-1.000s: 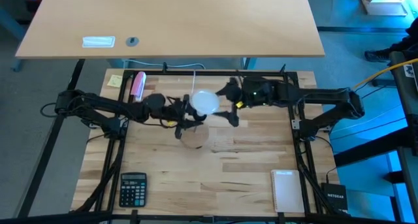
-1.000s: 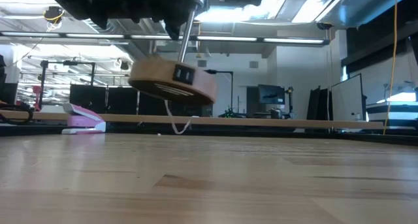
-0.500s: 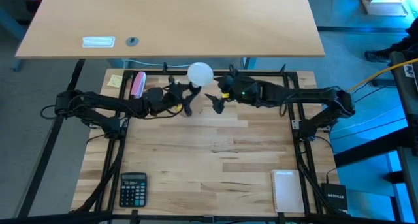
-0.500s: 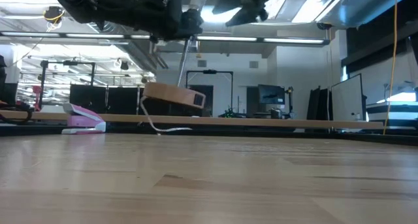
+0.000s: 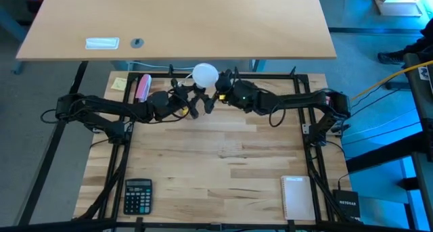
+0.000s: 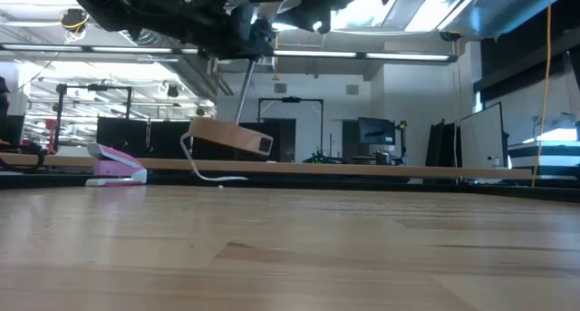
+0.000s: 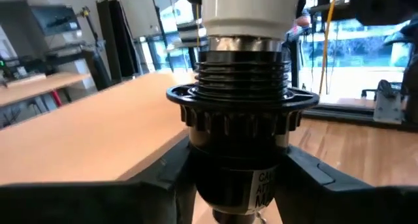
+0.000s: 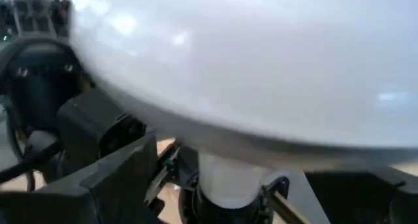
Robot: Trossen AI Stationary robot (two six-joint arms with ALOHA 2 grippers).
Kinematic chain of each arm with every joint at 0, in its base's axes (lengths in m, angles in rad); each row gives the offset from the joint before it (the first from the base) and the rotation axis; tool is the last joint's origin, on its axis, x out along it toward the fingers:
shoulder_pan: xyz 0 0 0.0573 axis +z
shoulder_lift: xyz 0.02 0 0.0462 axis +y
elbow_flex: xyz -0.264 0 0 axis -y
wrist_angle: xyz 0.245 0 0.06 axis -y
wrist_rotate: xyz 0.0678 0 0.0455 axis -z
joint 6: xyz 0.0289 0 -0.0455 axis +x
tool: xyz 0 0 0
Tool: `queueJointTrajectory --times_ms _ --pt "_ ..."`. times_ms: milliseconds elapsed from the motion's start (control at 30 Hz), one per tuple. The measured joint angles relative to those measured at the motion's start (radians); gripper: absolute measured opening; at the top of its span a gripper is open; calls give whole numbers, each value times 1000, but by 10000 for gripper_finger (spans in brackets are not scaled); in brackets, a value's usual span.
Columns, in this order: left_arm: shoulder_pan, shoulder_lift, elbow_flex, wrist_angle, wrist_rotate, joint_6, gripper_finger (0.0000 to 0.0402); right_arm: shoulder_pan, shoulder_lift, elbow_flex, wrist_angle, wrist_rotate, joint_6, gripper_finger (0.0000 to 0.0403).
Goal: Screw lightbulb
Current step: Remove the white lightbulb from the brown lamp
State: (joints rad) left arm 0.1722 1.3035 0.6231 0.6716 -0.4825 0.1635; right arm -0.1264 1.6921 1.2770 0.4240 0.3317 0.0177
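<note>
1 lightbulb [image 5: 205, 75] sat near the middle of the tabletop's far edge, raised above the wood, its pale neck seated in 1 black threaded socket [image 7: 242, 116]. The left gripper [image 5: 191, 102] was clamped on that socket: in the left wrist view its 2 dark fingers [image 7: 164, 174] pressed against the socket's sides below the ribbed collar. In the low view, 1 thin metal rod [image 6: 245, 91] ran down from the socket to 1 round wooden base [image 6: 230, 138], which hung tilted in the air with 1 pale cord [image 6: 210, 170] trailing from it toward the tabletop [image 5: 223, 164].

The right gripper [image 5: 218, 92] was just beside the bulb, its jaws spread wide and holding nothing; in the right wrist view the white globe filled most of the picture between its 2 fingers [image 8: 111, 172].

Elsewhere on the tabletop lay 1 pink stapler [image 5: 142, 87] and 1 yellow sticky note [image 5: 119, 83] at the far-left corner, 1 calculator [image 5: 137, 195] near the near-left corner, and 1 white notepad [image 5: 298, 197] near the near-right corner. Both arms reached in from the side edges and met at the bulb.
</note>
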Motion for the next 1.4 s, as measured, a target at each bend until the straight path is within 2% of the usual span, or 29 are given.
queueJointTrajectory --times_ms 267,367,500,567,667,733,800,1000,1100,1200,1267,1400 --pt "-14 0 1 0 1 32 143 -8 -6 0 32 -2 -28 297" --pt "-15 0 1 -1 0 33 142 -8 -7 0 21 -2 -30 253" --pt "-17 0 1 -5 12 27 147 -6 -6 0 20 -40 -37 172" --pt "-17 0 1 -12 45 20 145 -4 -11 0 10 -71 -60 159" --pt "-16 -2 1 -29 139 -35 140 -5 -26 -1 -24 -154 -73 159" --pt "-15 -2 2 -39 239 -79 141 -5 -43 -1 -68 -214 -71 159" --pt "-15 -2 1 -45 365 -117 144 -5 -62 -1 -119 -317 -71 159" --pt "-19 0 1 -34 811 -222 139 -6 -91 0 -181 -783 -73 159" --pt "-26 2 1 -33 960 -264 139 -5 -91 0 -173 -937 -84 159" --pt "-27 2 -1 -38 1058 -286 141 -4 -94 2 -159 -1030 -80 159" --pt "-31 2 0 -26 1061 -287 141 -4 -95 1 -134 -1057 -76 159" --pt "-31 1 1 -36 1020 -288 140 -4 -97 1 -122 -1033 -52 159"
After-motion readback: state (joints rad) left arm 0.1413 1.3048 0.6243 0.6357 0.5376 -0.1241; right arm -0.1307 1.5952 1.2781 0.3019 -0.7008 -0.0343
